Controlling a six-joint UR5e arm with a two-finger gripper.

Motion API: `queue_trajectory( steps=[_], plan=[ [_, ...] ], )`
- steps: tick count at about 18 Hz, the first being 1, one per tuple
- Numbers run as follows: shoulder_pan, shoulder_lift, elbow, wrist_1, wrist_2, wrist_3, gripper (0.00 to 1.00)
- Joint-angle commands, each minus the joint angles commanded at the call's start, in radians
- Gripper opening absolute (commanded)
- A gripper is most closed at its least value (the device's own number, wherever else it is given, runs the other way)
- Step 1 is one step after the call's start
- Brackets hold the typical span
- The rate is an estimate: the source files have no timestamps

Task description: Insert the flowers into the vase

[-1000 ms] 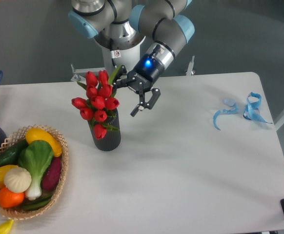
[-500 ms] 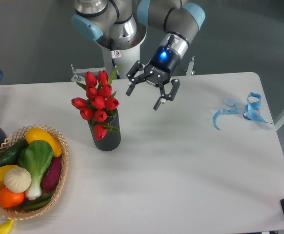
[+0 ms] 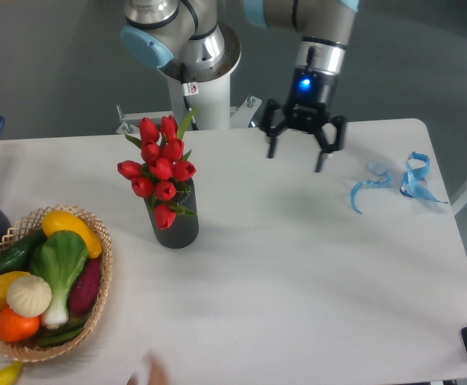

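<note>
The flowers [image 3: 160, 168] stand in the vase [image 3: 176, 225], stems upright and buds leaning slightly up-left. The vase sits upright on the table [image 3: 298, 273], right of the basket [image 3: 97, 297]. The hand [image 3: 298, 152], well right of the vase, hangs wide open and empty.

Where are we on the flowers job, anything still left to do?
Looks done: the flowers stand upright in the vase, stems inside its mouth. Nothing is in hand: the gripper is open and empty, hanging above the table well to the right of the vase. No insertion step seems left. One bud droops over the vase's front, but the bunch looks seated.
</note>
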Motion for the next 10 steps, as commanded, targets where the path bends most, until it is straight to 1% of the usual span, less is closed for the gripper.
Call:
queue_trajectory(
  steps=[1,3,5,6,7,8,10],
  plan=[
    [-0.011,-0.018,0.022,-0.011,0.054,0.0,1.0],
    [-0.029,-0.075,0.061,-0.015,0.143,0.002,1.0],
    [-0.055,-0.132,0.118,-0.023,0.221,0.002,1.0],
    [-0.064,-0.164,0.149,-0.037,0.26,0.002,1.0],
    [-0.078,-0.192,0.189,-0.063,0.292,0.002,1.0],
    [-0.095,-0.216,0.232,-0.103,0.32,0.002,1.0],
    [-0.124,-0.247,0.324,-0.196,0.35,0.002,1.0]
  ],
)
